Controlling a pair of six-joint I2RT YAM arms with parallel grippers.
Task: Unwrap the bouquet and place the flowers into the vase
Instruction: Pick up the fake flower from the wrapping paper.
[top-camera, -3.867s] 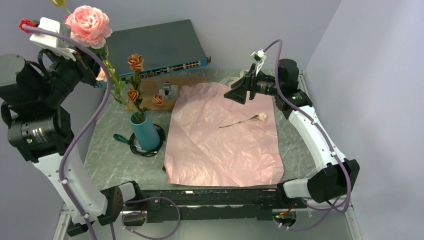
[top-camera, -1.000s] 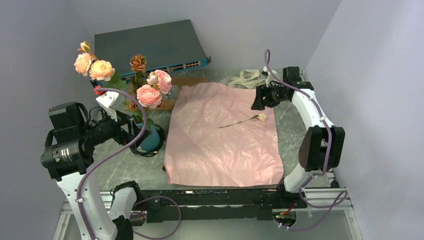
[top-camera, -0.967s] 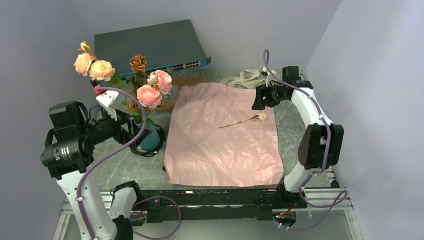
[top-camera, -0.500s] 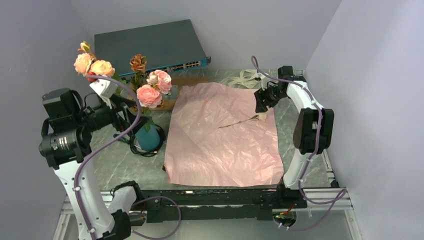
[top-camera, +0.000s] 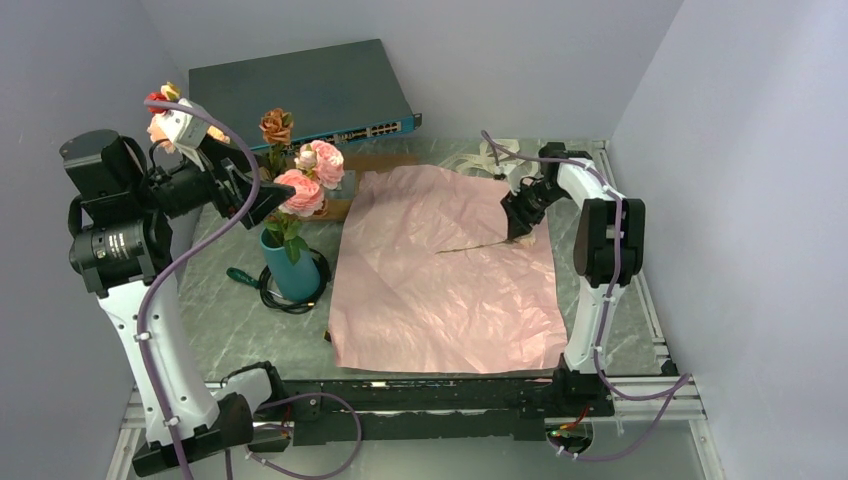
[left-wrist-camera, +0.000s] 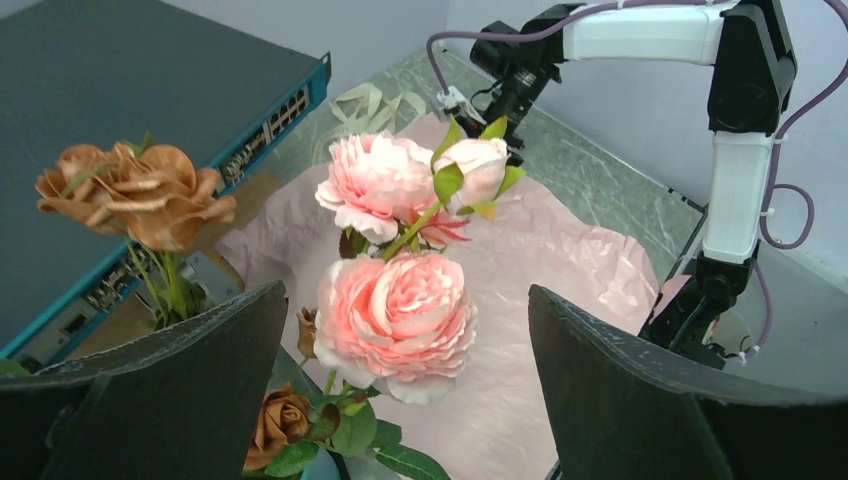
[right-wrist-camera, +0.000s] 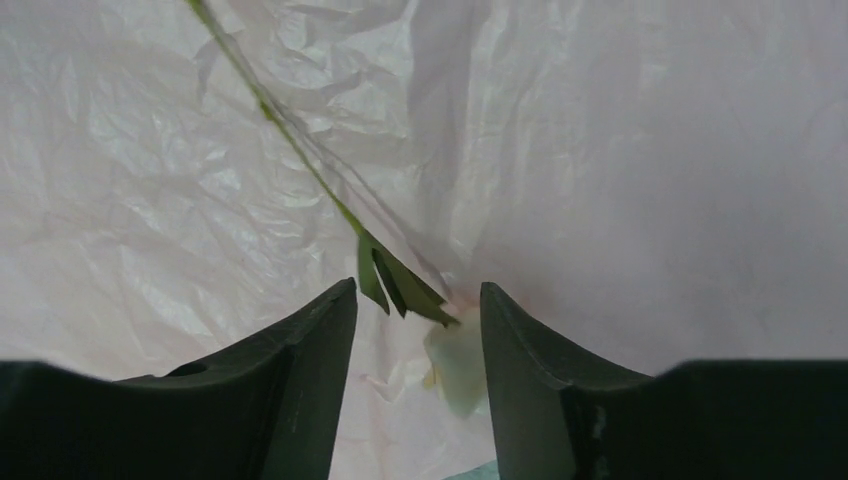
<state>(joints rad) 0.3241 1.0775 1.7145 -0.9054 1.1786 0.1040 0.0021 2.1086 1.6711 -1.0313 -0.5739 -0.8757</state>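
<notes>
Flowers (top-camera: 301, 190) upright in teal vase (top-camera: 291, 264)

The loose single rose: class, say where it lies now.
In the top view the loose rose lies on the pink paper, right of centre, its pale bud between the right gripper's open fingers.

This looks like a robotics lab test cell, though the plain lavender-grey walls (top-camera: 520, 60) hide whatever room surrounds it. A white-and-black left robot arm (top-camera: 150, 340) and its right-hand twin (top-camera: 590, 320) are bolted to a black metal rail (top-camera: 420, 395) at the near edge of a grey marbled tabletop (top-camera: 225, 320). A dark, teal-edged network switch with rows of ports (top-camera: 300, 95) lies at the back.
</notes>
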